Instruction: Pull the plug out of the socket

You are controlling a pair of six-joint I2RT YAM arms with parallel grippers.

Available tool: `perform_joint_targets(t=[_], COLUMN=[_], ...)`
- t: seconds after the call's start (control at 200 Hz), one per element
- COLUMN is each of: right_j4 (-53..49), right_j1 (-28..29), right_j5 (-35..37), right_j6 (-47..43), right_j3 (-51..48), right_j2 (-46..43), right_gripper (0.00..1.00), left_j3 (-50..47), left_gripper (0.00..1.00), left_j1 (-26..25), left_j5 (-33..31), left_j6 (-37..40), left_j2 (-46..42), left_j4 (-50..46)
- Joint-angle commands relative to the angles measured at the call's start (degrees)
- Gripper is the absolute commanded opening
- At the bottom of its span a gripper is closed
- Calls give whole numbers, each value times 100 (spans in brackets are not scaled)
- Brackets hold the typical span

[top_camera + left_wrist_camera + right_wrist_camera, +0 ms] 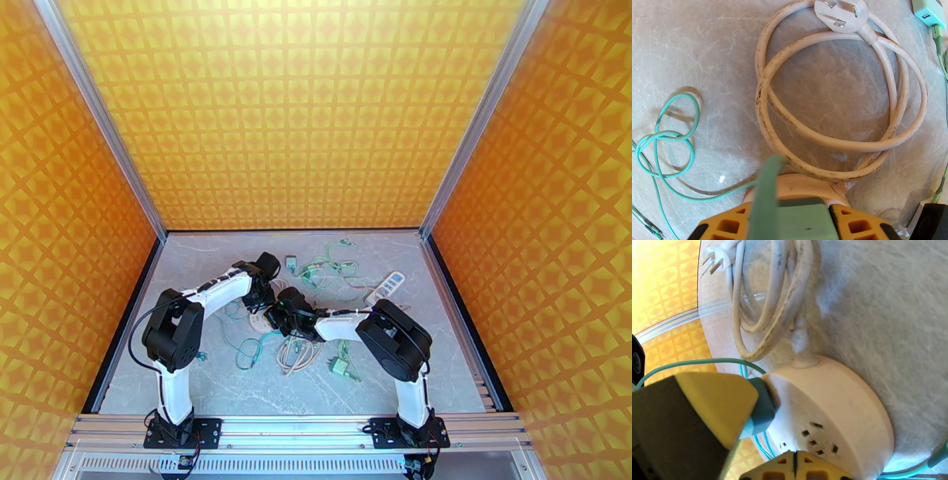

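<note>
The round cream socket [837, 405] lies flat on the grey table, between both arms in the top view [259, 322]. A green plug [760, 407] sits against its upper edge, trailing a teal cable [691, 364]. My left gripper [801, 216] is shut on the plug [805, 227], with a yellow finger [859, 223] on each side of it. My right gripper [795, 463] is shut, and its yellow tips rest on the socket's face near the slots. From above, the right gripper [286, 310] sits just right of the left gripper [265, 294].
The socket's dirty white cord [829, 142] lies coiled beyond it and ends in a three-pin plug [841, 15]. Teal cable loops [667, 134] lie to the left. A mint charger [928, 12], a white power strip [385, 286], a green adapter [341, 366] and tangled green cables [332, 264] are scattered around.
</note>
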Motion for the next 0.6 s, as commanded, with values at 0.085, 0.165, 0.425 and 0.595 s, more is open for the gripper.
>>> perform_joint_targets(t=[0.085, 0.165, 0.425, 0.595], right_j4=[-1508, -1547, -1574, -1546], right_j1=[22, 21, 22, 22], right_j5=[27, 27, 36, 61], right_j6=[4, -10, 37, 77], right_j3=[-123, -100, -131, -199], right_j2=[380, 385, 395, 361], right_gripper=[0, 0, 0, 0], left_j3=[663, 759, 829, 504], left_gripper=[18, 18, 18, 18], left_j1=[-392, -543, -581, -153], left_j5=[-728, -957, -991, -464], left_j6=[374, 397, 274, 77], left_j2=[374, 459, 460, 52], left_j4=[-688, -746, -799, -517])
